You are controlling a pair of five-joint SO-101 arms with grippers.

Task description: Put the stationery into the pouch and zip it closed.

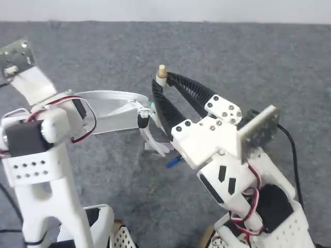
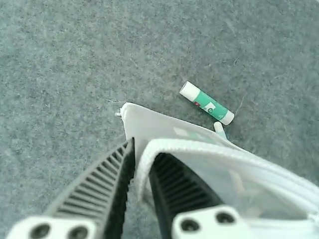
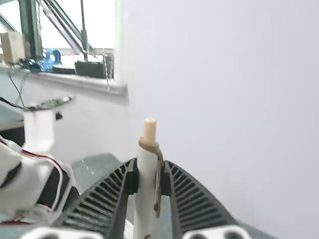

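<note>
Seen from above, two white robot arms stand on a grey carpeted table. The right gripper has its black ribbed jaws clenched on a cream pen. The pen sits between the fingertips, its long axis running upright across the jaws and its beige end poking out past the tips toward twelve o'clock. In the right wrist view the pen stands upright between the jaws of the right gripper, with a brown clip near its top and the beige end uppermost.

The translucent white pouch lies at about eight o'clock from the right gripper's tips, stretching toward nine o'clock to the left arm. In the left wrist view the left gripper is clamped on the pouch at its white zip edge, one jaw outside and the other inside the mouth, and the pouch hangs above the carpet.

A green and white glue stick lies flat on the carpet just past the pouch's corner, not touching it. A small blue tip shows at six o'clock below the right gripper's tips, beside the right arm's wrist
</note>
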